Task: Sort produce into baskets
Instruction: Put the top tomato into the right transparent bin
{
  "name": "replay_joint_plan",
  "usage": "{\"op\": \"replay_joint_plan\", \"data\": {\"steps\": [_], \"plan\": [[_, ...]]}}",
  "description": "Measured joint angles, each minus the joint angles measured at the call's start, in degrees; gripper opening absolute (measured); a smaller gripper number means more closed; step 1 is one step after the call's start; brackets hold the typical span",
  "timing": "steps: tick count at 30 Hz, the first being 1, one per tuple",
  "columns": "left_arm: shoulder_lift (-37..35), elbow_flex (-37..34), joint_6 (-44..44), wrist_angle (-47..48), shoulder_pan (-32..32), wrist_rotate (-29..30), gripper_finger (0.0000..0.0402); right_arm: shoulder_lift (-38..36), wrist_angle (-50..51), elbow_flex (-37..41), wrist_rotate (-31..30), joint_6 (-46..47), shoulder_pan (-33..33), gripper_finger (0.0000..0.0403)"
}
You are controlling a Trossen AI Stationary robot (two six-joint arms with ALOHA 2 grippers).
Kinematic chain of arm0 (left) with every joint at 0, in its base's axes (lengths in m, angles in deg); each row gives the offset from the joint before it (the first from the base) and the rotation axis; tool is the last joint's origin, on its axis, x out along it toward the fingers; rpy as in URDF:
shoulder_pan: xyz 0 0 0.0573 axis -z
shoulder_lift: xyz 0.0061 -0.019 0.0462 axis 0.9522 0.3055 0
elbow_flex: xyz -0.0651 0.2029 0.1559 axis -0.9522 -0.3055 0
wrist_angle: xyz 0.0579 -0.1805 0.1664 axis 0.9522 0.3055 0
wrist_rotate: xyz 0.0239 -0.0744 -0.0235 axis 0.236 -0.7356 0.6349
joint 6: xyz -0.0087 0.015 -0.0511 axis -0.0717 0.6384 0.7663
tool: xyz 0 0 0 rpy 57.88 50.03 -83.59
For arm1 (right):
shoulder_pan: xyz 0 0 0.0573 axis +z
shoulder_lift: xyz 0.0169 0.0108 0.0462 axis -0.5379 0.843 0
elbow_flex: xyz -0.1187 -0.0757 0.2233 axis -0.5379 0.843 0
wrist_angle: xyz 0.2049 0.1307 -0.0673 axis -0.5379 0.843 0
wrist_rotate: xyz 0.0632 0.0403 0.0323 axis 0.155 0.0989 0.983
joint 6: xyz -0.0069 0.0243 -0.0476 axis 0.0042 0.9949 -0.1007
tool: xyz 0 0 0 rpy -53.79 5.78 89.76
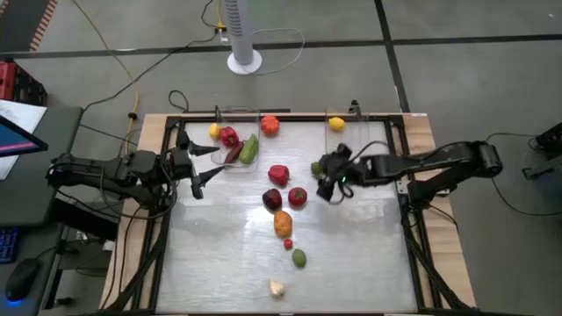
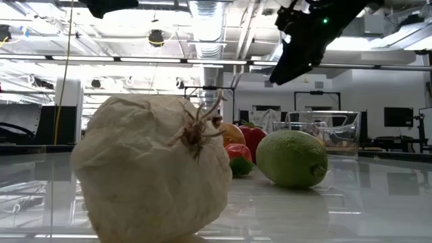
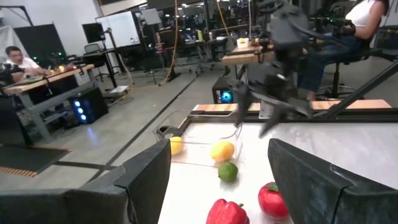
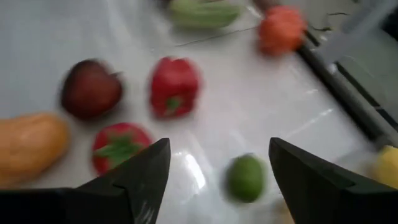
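High view: glossy white table (image 1: 351, 254), grey floor; both grippers open, empty (low view adds ceiling lights).

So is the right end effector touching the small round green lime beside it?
Apart. The right wrist view shows the small round green lime lying on the table between the open right end effector fingers, with bare table on both sides.

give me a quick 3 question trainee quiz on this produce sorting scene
1. True or false: the right gripper holds a piece of produce.
2. Which basket holds more pieces: A) the left basket B) the right basket?
3. Fill in: the pale whitish piece lies on the ____, not in a basket.

Key: 1 false, its fingers stand open and empty. 2 A. 3 table.
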Motion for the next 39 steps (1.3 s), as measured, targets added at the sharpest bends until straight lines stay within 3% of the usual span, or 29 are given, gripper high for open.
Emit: {"op": "replay_joint_plan", "data": {"steps": [4,9,13,22,26,33,36,39], "plan": [[0.0,0.0,0.07,0.0,0.0,-0.04,0.0256,6.54,-5.13,-0.23,0.0,0.08,5.11,0.0353],[0.0,0.0,0.09,0.02,0.0,-0.07,0.0256,13.96,-6.59,-3.64,-0.22,0.13,6.83,0.0396],[0.0,0.0,0.11,0.24,0.0,-0.08,0.0256,18.33,-6.5,-6.12,0.17,0.91,5.63,0.0391],[0.02,0.02,0.09,1.03,0.01,-0.11,0.0256,26.0,-7.56,-6.58,7.28,1.16,2.04,0.0397],[0.01,0.02,0.09,1.03,0.01,-0.11,0.0256,28.25,-6.97,-6.58,7.25,1.13,1.78,0.038],[0.02,0.02,0.07,1.01,0.0,-0.11,0.0256,27.54,-5.12,-6.58,5.85,1.0,2.01,0.0331],[0.02,0.02,0.06,0.98,0.0,-0.11,0.0256,24.93,-0.59,-8.03,4.65,1.0,2.43,0.0332],[0.0,0.02,0.07,0.96,0.0,-0.09,0.0256,20.51,6.59,-10.87,-0.37,1.02,3.35,0.034]]}}
